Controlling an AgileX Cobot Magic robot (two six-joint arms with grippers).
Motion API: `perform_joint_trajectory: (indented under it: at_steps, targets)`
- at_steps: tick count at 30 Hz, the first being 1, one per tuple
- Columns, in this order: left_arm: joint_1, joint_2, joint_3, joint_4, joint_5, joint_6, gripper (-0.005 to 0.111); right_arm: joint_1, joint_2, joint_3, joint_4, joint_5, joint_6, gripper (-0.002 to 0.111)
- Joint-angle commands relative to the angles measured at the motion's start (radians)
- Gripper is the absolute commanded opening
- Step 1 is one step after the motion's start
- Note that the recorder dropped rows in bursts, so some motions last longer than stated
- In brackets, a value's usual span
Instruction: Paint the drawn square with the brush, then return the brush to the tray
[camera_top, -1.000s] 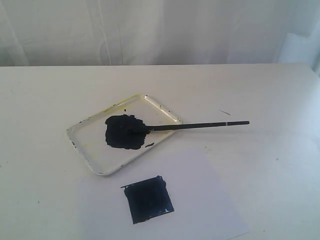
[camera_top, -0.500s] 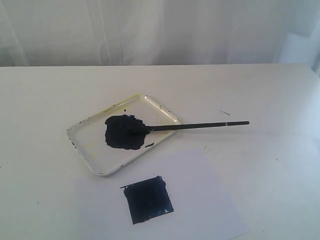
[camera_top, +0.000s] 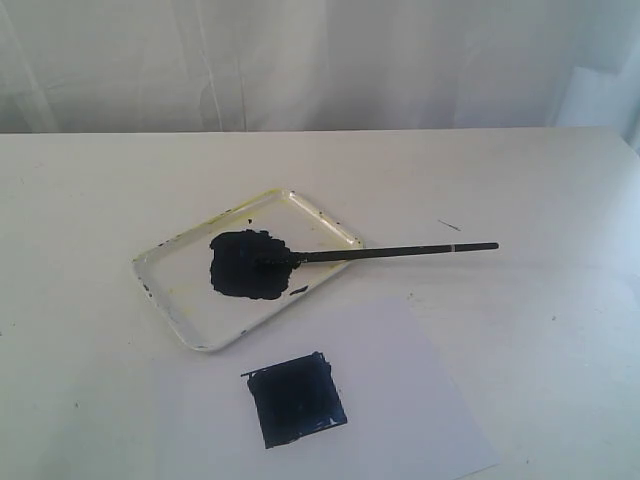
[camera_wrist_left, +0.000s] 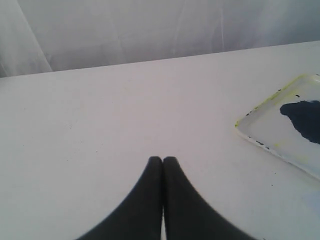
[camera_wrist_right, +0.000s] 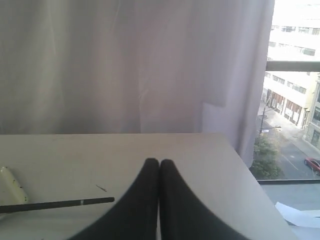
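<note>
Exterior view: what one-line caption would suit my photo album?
Dark-painted square on white paper; the brush lies with its tip in the paint blob of the tray, handle over the table.

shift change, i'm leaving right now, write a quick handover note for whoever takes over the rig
The left tool: shut, empty, well clear of the tray.
The right tool: shut, empty, clear of the brush.
Brush tip lies on the paint blob in the tray; the handle sticks out over the rim above the table.
The drawn square on the paper is filled dark.
Left to do: seemingly nothing; both steps look done.
</note>
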Motion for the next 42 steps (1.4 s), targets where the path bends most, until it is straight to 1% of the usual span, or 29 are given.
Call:
perform_joint_trajectory:
  at_steps: [1, 2, 3, 4, 7, 12, 17, 42]
  targets:
    - [0.001, -0.007, 0.185, -0.005, -0.236, -0.006, 0.000, -0.003, -0.004, 0.125, -0.039, -0.133, 0.009, 0.000]
    - [0.001, -0.007, 0.209, -0.005, -0.265, -0.006, 0.000, -0.003, -0.004, 0.150, -0.039, -0.158, 0.009, 0.000]
    - [0.001, -0.007, 0.209, -0.005, -0.249, -0.006, 0.000, -0.003, -0.004, 0.199, -0.039, -0.219, 0.009, 0.000]
    - [0.001, -0.007, 0.209, -0.005, -0.214, -0.006, 0.000, -0.003, -0.004, 0.209, -0.039, -0.255, 0.009, 0.000]
    - [0.001, -0.007, 0.209, -0.005, -0.206, -0.025, 0.000, -0.003, -0.004, 0.209, -0.039, -0.179, -0.040, 0.000]
    - [0.001, -0.007, 0.209, -0.019, -0.128, -0.050, 0.000, -0.003, -0.004, 0.209, -0.039, -0.063, -0.043, 0.000]
    - [0.001, -0.007, 0.209, -0.019, -0.098, -0.050, 0.000, -0.003, -0.004, 0.209, -0.039, -0.061, -0.038, 0.000]
    - [0.001, -0.007, 0.209, -0.019, -0.098, -0.046, 0.000, -0.003, -0.004, 0.209, -0.039, -0.059, -0.038, 0.000]
